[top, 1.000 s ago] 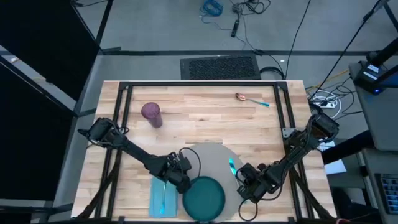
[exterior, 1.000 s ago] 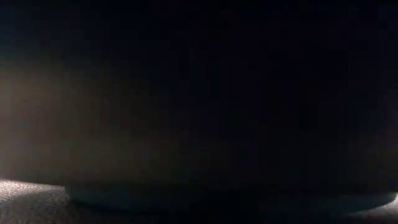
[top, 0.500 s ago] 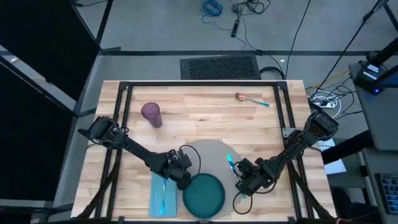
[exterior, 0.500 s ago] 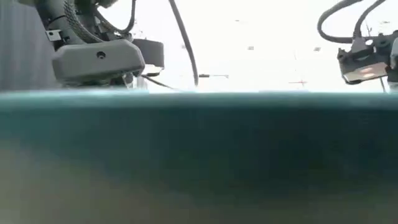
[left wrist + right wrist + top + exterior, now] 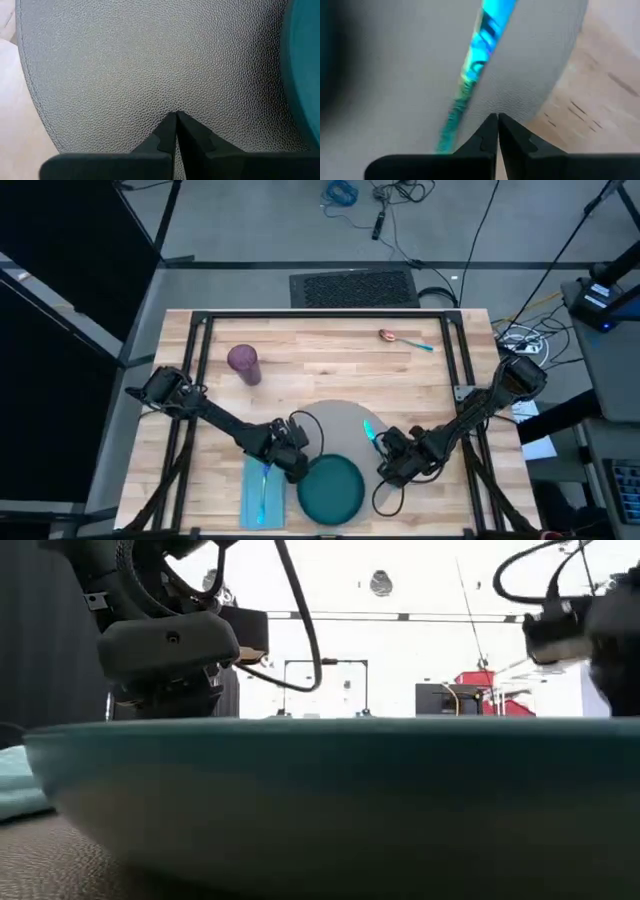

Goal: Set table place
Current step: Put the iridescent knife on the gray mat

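High view: both pincers, left (image 5: 291, 461) and right (image 5: 392, 465), pressed together, flanked the plate (image 5: 331, 491) on the placemat (image 5: 338, 423).

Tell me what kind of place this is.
Probably a robotics lab or workshop: a wooden table with a black frame, loose cables on the grey floor beyond it, and equipment at the right edge.

Low view: the dark teal plate (image 5: 330, 790) fills the lower frame, cut off at 3 and 6 o'clock, hiding most of the table behind it. Right wrist view: a bright teal utensil (image 5: 475, 70) on the grey placemat (image 5: 395, 75) is motion-blurred, its type indeterminate. Left wrist view: the plate's rim is cropped at 3 o'clock.
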### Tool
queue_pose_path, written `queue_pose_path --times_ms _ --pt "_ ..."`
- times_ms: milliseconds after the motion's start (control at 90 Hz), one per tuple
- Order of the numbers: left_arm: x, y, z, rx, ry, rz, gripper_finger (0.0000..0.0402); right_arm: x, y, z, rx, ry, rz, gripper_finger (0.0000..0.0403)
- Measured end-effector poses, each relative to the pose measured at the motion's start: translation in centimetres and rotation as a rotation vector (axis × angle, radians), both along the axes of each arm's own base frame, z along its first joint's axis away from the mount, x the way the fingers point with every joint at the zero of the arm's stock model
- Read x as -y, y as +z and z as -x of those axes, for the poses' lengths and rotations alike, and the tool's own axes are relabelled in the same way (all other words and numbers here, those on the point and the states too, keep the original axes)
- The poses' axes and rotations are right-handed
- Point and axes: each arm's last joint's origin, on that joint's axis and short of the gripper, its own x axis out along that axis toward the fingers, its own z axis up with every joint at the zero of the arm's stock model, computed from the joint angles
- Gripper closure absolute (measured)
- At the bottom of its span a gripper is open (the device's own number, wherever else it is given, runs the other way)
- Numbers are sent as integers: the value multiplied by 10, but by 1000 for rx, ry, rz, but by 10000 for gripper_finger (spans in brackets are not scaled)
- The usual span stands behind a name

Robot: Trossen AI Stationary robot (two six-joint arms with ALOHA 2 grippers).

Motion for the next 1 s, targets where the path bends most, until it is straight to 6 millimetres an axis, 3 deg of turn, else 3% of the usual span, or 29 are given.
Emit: queue_pose_path --times_ms 389,1000 --pt "0 0 0 -6 1 7 402 -22 4 11 74 5 -51 403" --pt "0 0 0 -6 1 13 402 -45 -10 18 92 -26 -99 403"
